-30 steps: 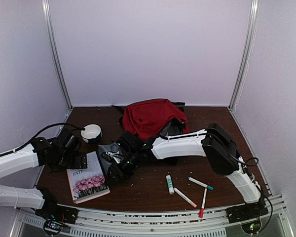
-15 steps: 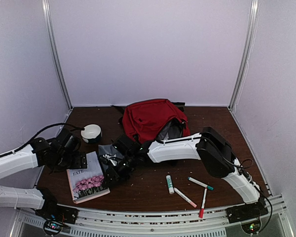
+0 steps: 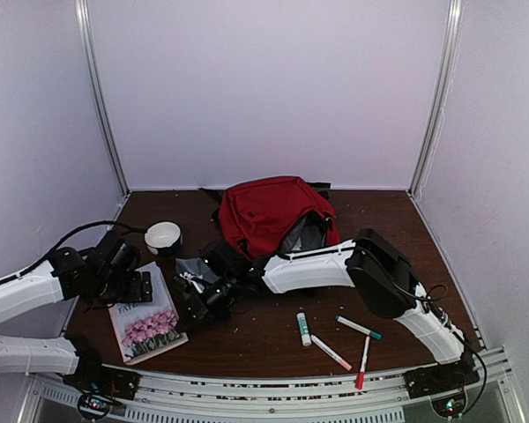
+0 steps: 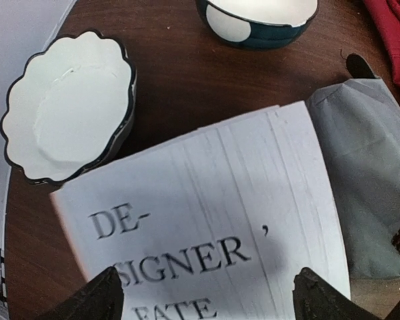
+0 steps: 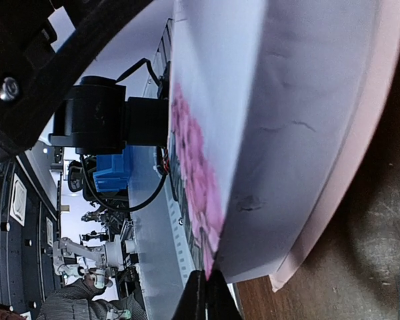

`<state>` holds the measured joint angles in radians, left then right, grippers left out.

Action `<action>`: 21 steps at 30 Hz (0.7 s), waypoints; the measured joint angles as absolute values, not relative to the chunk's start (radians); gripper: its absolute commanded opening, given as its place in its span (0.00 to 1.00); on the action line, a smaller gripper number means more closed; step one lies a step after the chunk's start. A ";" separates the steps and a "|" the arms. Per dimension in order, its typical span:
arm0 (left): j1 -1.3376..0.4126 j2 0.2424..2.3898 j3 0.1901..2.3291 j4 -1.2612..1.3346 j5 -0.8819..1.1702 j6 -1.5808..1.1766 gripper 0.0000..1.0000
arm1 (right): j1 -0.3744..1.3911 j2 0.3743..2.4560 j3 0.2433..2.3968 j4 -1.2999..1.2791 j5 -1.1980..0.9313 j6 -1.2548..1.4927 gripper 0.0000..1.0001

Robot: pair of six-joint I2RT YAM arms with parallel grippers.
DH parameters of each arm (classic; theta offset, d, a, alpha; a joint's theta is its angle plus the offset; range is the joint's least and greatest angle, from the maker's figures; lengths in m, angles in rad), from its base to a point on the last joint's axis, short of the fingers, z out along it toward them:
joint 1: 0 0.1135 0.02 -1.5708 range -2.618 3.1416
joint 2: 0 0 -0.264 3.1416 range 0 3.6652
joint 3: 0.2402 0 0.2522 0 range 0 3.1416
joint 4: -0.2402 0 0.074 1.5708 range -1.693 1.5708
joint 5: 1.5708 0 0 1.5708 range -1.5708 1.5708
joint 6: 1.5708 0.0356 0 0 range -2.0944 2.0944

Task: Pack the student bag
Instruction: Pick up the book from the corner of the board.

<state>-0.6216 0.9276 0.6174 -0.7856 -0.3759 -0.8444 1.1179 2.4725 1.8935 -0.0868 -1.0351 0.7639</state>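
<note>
- While the overhead view alone shows the whole layout, it places the student bag (image 3: 271,211) at the back middle of the table (image 3: 273,326), with grey lining showing on its near right side.
- Overhead view only: a glue stick (image 3: 303,329) and three markers (image 3: 331,352) lie near the front right, well apart from the bag.
- Left wrist view only: a scalloped white dish (image 4: 67,107) sits beside the book (image 4: 200,220). My left arm covers that spot from above.
- My left pincer (image 4: 210,297) stands spread, its fingers (image 4: 110,293) above the book's lettered cover. The grey pouch (image 4: 367,180) lies just beside the book, and a round bowl (image 4: 257,20) sits beyond it.
- My right pincer (image 5: 208,293) is pressed together. The right wrist view shows the book's edge and pink flowers, close up, with the tips at its corner. I cannot tell whether anything is caught.
- From above, my right pincer sits at the pouch, between book and bag.
</note>
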 measured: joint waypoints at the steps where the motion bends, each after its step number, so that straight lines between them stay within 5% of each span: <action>1: -0.622 0.916 0.625 -0.802 -0.381 -0.844 0.90 | 1.118 2.473 1.892 -0.073 -1.042 0.772 0.00; 21: -0.622 0.695 1.155 -0.945 -0.428 -0.655 0.87 | 1.083 2.280 1.858 -0.054 -1.058 0.762 0.00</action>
